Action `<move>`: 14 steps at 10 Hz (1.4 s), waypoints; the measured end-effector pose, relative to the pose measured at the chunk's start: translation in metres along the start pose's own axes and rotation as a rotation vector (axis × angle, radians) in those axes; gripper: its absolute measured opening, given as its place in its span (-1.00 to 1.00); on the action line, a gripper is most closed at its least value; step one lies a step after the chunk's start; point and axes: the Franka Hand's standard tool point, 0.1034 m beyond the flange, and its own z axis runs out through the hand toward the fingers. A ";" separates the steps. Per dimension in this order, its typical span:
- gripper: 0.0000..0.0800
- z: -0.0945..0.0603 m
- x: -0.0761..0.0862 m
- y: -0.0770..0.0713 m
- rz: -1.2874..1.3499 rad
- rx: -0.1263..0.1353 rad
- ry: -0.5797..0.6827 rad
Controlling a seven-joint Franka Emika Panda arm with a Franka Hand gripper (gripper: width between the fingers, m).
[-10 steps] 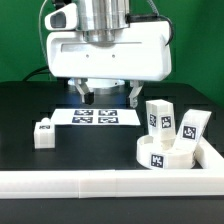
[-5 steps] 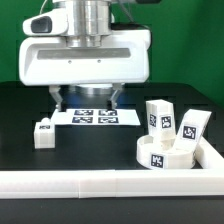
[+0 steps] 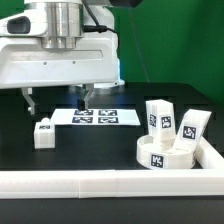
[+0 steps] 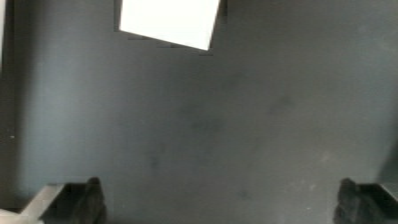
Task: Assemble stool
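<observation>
Items as seen in the exterior view, from its left to its right:

1. Tool [image 3: 57, 100]: hangs over the black desk [image 3: 15, 125], jaws spread wide, nothing between them
2. First leg [image 3: 42, 133]: small white block with a tag on its top face. It stands alone on the desk near the tool, touching neither finger
3. Marker board [image 3: 100, 116]: flat white sheet with tags, lying just beside the first leg, partly behind one finger
4. Second leg [image 3: 157, 114]: upright, tag facing front, standing in the seat
5. Seat [image 3: 165, 153]: low round rimmed disc with a tag on its side wall, lying inside the corner of the rail
6. Third leg [image 3: 190, 127]: slightly tilted, tagged, beside the second leg
7. Rail [image 3: 100, 184]: long white L along the front and the view's right

Wrist view: the dark fingers [image 4: 80, 200] stand far apart over bare desk; I cannot tell what the white piece [image 4: 173, 22] at the edge is
</observation>
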 end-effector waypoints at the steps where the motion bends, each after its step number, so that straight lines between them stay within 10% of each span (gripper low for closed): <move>1: 0.62 0.005 -0.004 0.006 0.021 -0.009 -0.001; 3: 0.62 0.011 -0.017 0.025 0.137 -0.063 0.022; 7: 0.62 0.020 -0.030 0.033 0.225 -0.052 -0.021; 14: 0.62 0.027 -0.037 0.020 0.428 0.051 -0.380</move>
